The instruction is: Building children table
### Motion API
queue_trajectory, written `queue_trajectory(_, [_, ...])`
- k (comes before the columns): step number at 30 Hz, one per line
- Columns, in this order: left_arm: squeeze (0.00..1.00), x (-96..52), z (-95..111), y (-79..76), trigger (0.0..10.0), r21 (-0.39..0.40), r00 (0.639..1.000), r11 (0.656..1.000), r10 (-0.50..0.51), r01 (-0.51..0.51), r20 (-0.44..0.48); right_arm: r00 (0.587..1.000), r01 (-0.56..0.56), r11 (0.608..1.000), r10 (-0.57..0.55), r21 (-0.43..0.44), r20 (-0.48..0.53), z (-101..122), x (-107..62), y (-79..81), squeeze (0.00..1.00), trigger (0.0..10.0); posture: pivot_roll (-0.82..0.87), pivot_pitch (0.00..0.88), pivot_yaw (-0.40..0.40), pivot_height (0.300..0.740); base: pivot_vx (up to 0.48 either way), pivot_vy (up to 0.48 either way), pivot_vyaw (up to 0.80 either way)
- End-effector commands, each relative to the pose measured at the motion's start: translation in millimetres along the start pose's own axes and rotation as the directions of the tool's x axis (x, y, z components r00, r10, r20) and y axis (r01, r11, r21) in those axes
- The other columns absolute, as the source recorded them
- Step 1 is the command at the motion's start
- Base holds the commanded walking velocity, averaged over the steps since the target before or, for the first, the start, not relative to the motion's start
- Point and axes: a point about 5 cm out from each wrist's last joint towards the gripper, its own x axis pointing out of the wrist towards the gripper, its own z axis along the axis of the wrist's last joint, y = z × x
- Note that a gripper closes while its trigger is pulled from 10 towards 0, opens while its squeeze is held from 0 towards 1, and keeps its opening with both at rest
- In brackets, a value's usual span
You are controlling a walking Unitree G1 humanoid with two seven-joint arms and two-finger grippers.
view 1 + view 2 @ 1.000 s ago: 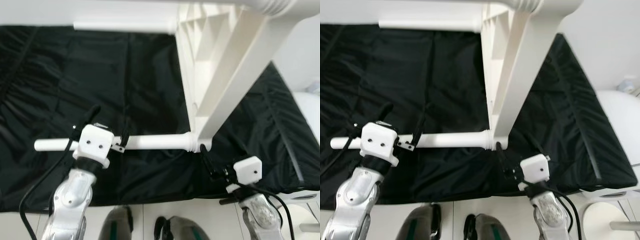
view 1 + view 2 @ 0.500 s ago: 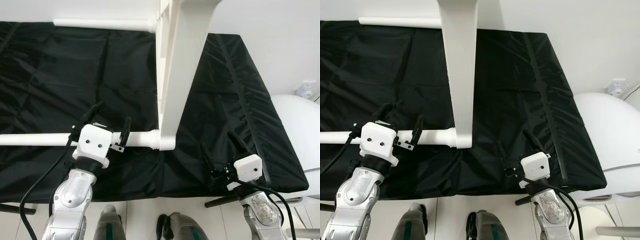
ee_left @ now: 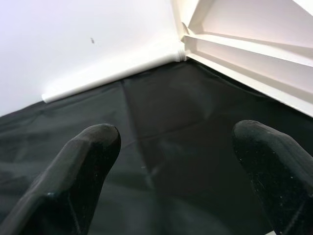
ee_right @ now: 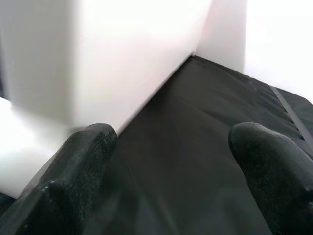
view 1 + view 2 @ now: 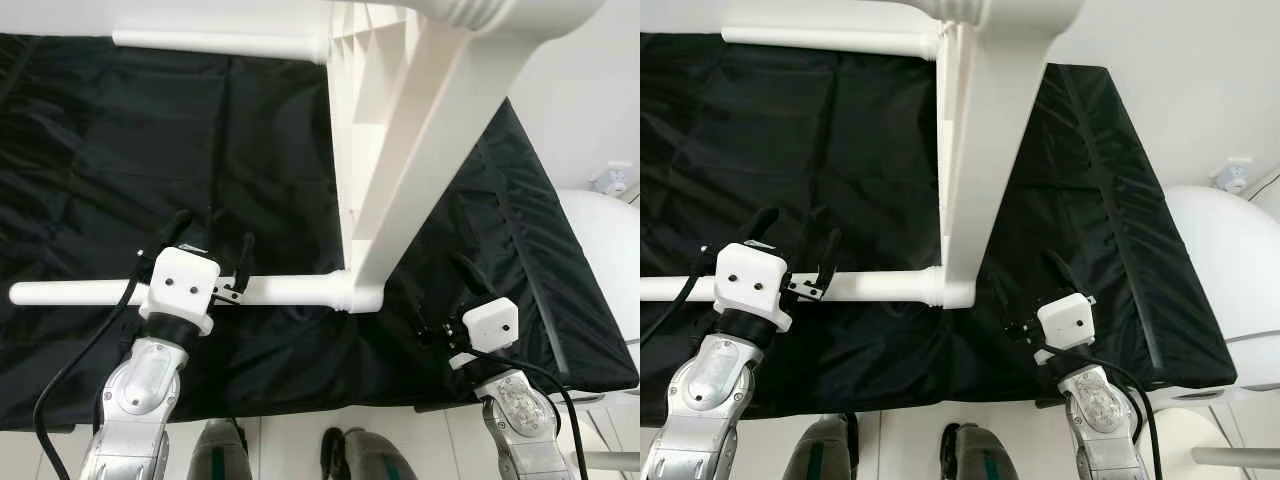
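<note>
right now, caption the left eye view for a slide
Left gripper at white table leg, right gripper open over black sheet.

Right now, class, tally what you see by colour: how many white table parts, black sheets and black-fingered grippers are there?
White tabletop: 1
White table legs, near, far and upper: 3
Black sheet: 1
Grippers, left gripper and right gripper: 2
Total: 7

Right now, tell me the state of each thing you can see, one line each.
Tabletop: on its edge, tilted, resting on the black cloth.
Near leg: attached to the tabletop, lying level.
Far leg: attached, level.
Upper leg: attached, level.
Left tool: open, just over the near leg.
Right tool: open, holding nothing.
Black cloth: spread out, wrinkled.
</note>
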Motion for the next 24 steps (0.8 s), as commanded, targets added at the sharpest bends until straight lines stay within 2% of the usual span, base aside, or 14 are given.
queue_trajectory(1, [0.00, -2.2, -0.8, -0.1, 10.0, -0.001, 1.000, 1.000, 0.013, -0.013, -0.012, 1.000, 0.001, 1.000, -0.001, 0.007, -0.013, -3.6, -3.2, -0.9, 0.00, 10.0, 0.09, 0.158, -0.080, 0.740, 0.000, 0.322, 0.00])
queue_trajectory(24, [0.00, -1.0, 0.5, 1.0, 10.0, 0.019, 1.000, 1.000, -0.017, 0.017, -0.002, 0.999, 0.030, 1.000, -0.030, -0.008, -0.016, -5.4, -6.9, 1.5, 0.00, 10.0, 0.08, 0.173, -0.044, 0.740, 0.000, 0.000, 0.00])
